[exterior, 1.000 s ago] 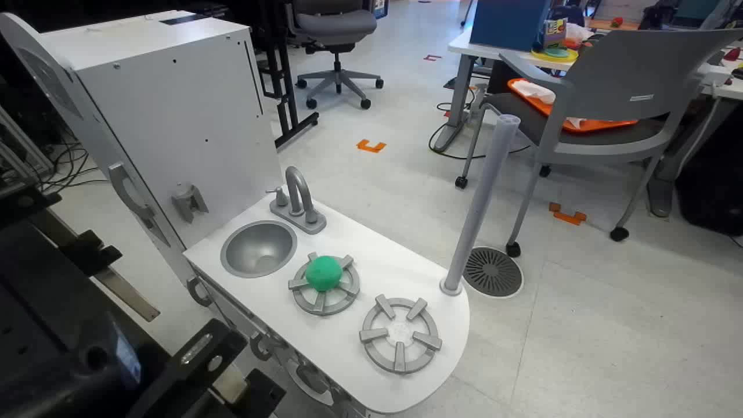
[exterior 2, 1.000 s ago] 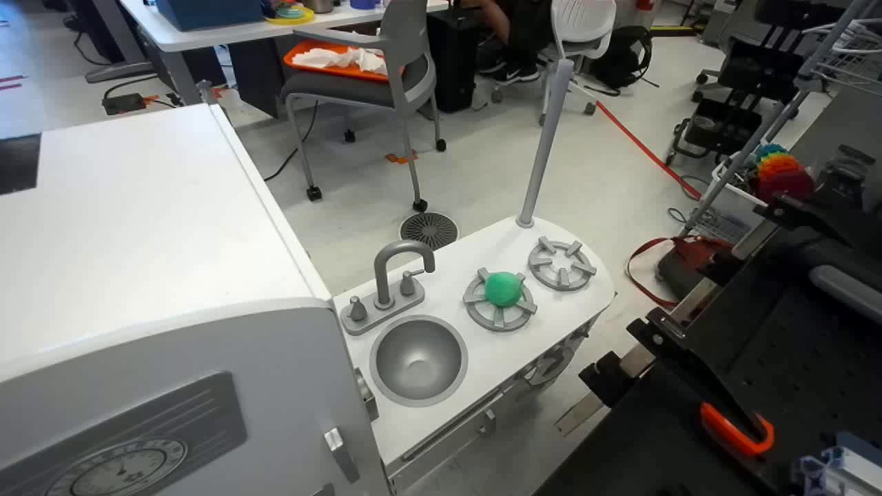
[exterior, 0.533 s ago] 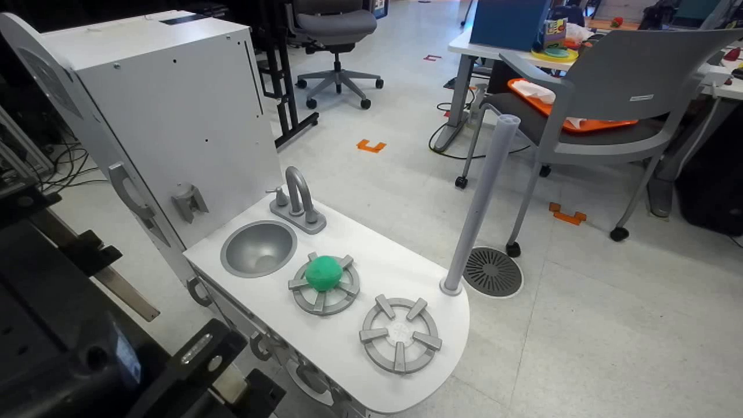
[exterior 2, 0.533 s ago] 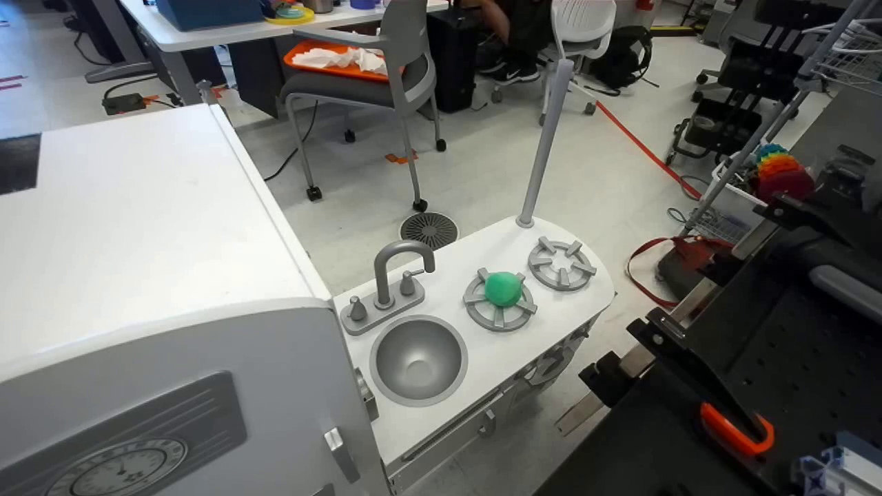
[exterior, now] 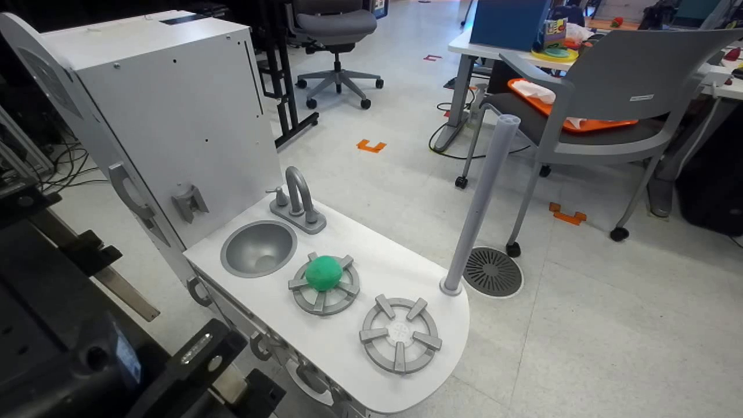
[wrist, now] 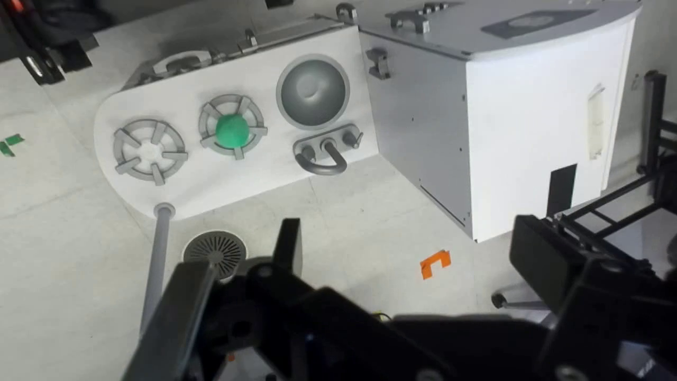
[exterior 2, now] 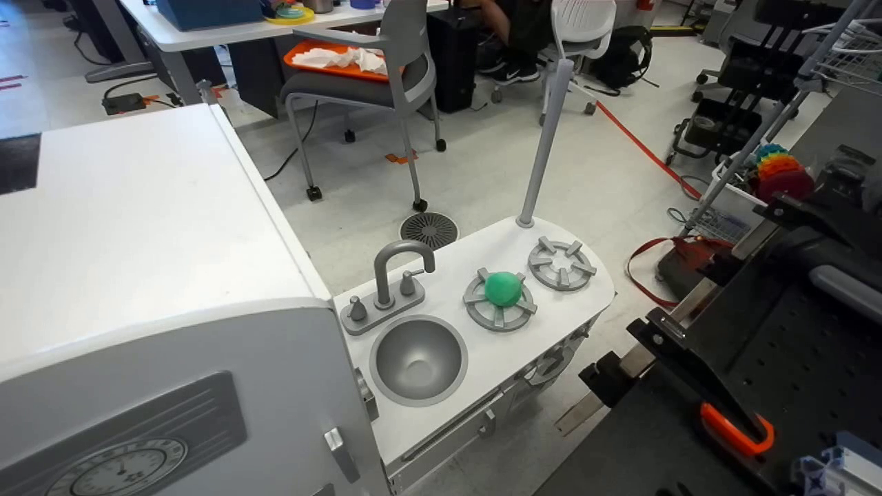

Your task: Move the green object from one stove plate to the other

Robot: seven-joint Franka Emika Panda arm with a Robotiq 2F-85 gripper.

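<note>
The green object [exterior: 324, 273] is a small bright green ball. It rests on the stove plate [exterior: 320, 302] nearer the sink, and shows the same way in an exterior view [exterior 2: 503, 288] and in the wrist view [wrist: 232, 131]. The other stove plate [exterior: 400, 357], nearer the counter's rounded end, has nothing on it; it also shows in an exterior view [exterior 2: 563, 277] and in the wrist view [wrist: 173, 155]. My gripper [wrist: 412, 246] is open with nothing between its fingers. In the wrist view the green object and both plates lie beyond and left of the fingers. Neither exterior view clearly shows the gripper.
The sink bowl [exterior: 259, 248] and faucet [exterior: 298, 200] stand beside the occupied plate. A tall grey post [exterior: 482, 206] rises from the counter's rounded end. A tall white cabinet [exterior: 180, 128] borders the sink side. A black platform [exterior 2: 772, 386] lies along the counter's front.
The green object and both plates have not moved. A small dark shape now shows at the bottom edge of an exterior view; I cannot tell what it is.
</note>
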